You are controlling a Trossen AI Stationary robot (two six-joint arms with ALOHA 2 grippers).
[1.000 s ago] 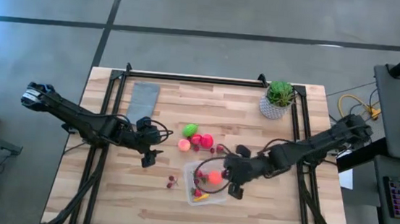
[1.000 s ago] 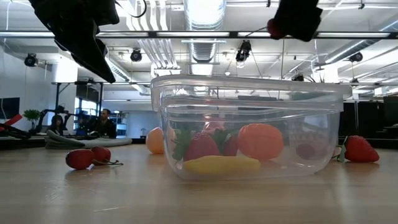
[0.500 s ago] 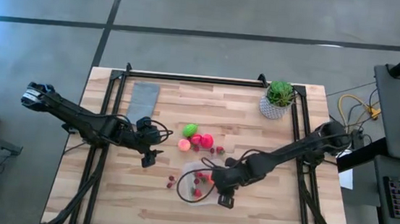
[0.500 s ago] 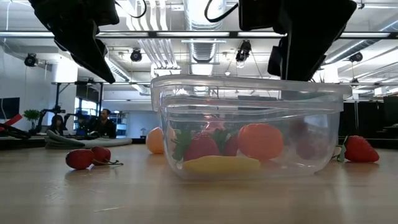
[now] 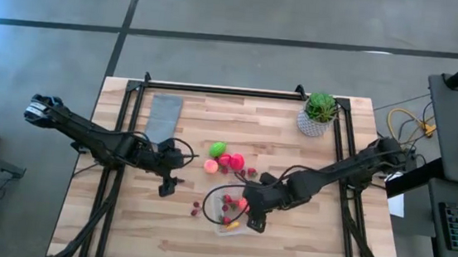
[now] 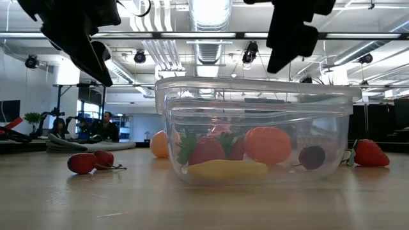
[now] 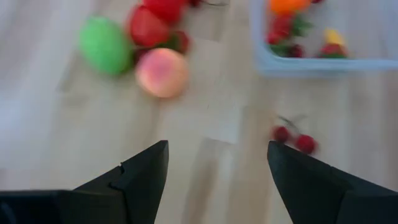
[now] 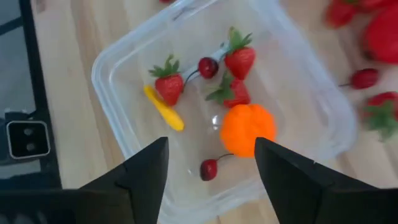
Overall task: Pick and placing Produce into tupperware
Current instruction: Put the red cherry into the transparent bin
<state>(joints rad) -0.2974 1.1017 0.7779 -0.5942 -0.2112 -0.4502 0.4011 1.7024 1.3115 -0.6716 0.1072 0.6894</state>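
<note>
The clear tupperware [image 8: 217, 106] stands on the table near the front and holds an orange piece [image 8: 247, 129], strawberries [image 8: 168, 83], a yellow piece [image 8: 163, 107] and cherries [image 8: 209, 168]. My right gripper [image 8: 211, 186] hangs open above it [image 5: 254, 222], holding nothing. Loose produce lies beyond the tupperware: a green piece [image 5: 217, 149], red and pink pieces [image 5: 231, 159] and a peach piece [image 5: 211, 166]. A cherry pair [image 5: 196, 209] lies left of the tupperware. My left gripper [image 5: 165, 189] hovers open to the left of them [image 7: 217, 168].
A grey cloth [image 5: 163, 116] lies flat at the far left. A potted plant [image 5: 318, 113] stands at the far right corner. A strawberry [image 6: 370, 153] lies just right of the tupperware. Black rails [image 5: 220, 89] frame the table.
My right gripper has gone left, over the tupperware, and opened. It has let go of a dark cherry, which now lies on the tupperware's bottom by the orange piece.
</note>
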